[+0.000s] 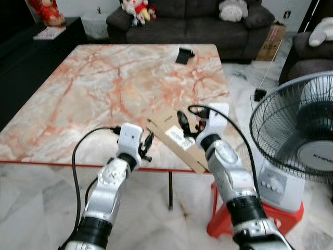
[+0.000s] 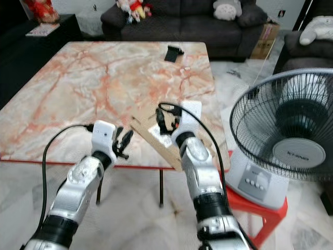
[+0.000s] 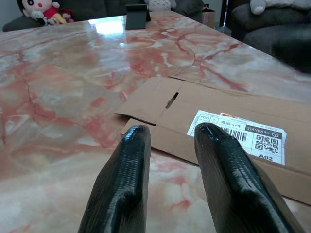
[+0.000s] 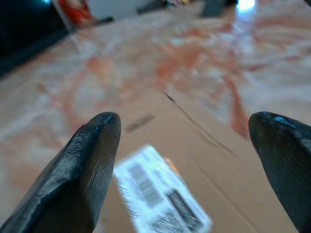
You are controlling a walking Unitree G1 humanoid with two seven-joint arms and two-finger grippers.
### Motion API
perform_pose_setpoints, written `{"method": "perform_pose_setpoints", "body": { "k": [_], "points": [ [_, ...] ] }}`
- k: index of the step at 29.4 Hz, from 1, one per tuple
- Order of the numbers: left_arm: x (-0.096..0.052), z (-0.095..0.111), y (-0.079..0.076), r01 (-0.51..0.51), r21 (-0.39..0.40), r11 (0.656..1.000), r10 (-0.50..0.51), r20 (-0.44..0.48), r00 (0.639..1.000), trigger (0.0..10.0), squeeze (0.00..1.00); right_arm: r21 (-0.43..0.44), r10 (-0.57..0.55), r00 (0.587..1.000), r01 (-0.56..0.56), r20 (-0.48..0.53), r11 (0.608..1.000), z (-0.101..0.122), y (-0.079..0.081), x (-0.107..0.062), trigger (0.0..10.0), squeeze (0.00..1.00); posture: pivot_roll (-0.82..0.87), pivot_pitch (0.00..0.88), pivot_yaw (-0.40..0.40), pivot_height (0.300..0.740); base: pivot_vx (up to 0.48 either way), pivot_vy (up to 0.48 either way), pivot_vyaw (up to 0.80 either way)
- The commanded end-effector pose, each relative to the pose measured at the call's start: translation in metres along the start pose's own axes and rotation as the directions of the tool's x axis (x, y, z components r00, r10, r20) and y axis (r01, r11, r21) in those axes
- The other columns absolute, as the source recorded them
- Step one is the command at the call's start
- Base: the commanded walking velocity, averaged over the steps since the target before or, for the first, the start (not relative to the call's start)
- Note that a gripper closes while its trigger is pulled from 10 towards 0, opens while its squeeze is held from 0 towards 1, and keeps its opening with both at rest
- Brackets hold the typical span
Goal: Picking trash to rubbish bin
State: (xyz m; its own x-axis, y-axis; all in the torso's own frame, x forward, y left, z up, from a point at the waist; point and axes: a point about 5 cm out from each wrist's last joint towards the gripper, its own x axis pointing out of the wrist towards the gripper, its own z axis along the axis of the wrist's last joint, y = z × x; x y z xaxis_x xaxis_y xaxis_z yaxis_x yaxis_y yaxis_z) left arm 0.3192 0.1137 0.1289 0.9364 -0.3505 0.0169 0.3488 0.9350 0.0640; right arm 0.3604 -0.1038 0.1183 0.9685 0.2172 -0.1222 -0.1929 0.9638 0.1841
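A: A flattened carton lies at the marble worktop's near right edge. The right hand hangs over it, fingers spread wide, holding nothing.

B: The right wrist view puts the carton's white label between those fingers, blurred. The left wrist view gives it sharp, with barcode and QR code.

A: The left hand, at the near edge left of the carton, is slightly parted and holds nothing.

B: Around them: a fan right, a black stand at the far edge, a sofa beyond.
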Motion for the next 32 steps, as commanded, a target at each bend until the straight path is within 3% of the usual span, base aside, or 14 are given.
{"method": "perform_pose_setpoints", "body": {
  "k": [1,6,10,22,32],
  "points": [
    [0.001,0.003,0.001,0.0,0.001,1.0,0.0,0.012,1.0,10.0,0.0,-0.014,-0.048,0.999,0.048,0.012,0.999,0.004,-0.006,0.006,10.0,0.0,0.07,0.016,0.034,0.74,0.0,0.0,0.0],
    [0.001,0.002,0.001,-0.001,0.002,1.0,0.001,0.012,1.0,10.0,0.0,-0.028,-0.079,0.997,0.079,0.015,0.996,0.002,-0.012,0.01,10.0,0.0,0.07,0.016,0.034,0.74,0.0,0.0,0.0],
    [-0.001,0.001,0.002,-0.002,0.006,1.0,0.002,0.006,1.0,10.0,0.0,-0.086,-0.175,0.984,0.173,-0.019,0.981,-0.005,-0.032,0.009,10.0,0.0,0.08,0.019,0.037,0.74,0.0,0.0,0.0],
    [-0.004,0.001,-0.001,0.01,0.021,1.0,-0.01,-0.003,1.0,10.0,0.0,-0.145,-0.285,0.948,0.265,-0.142,0.953,-0.05,-0.053,-0.011,10.0,0.0,0.09,0.025,0.039,0.74,0.0,0.0,0.0],
    [-0.003,0.001,-0.004,0.025,0.025,0.999,-0.025,-0.007,1.0,10.0,0.0,-0.11,-0.211,0.97,0.198,-0.122,0.974,-0.062,-0.037,-0.015,10.0,0.0,0.08,0.032,0.045,0.74,0.0,0.0,0.0]
  ]
}}
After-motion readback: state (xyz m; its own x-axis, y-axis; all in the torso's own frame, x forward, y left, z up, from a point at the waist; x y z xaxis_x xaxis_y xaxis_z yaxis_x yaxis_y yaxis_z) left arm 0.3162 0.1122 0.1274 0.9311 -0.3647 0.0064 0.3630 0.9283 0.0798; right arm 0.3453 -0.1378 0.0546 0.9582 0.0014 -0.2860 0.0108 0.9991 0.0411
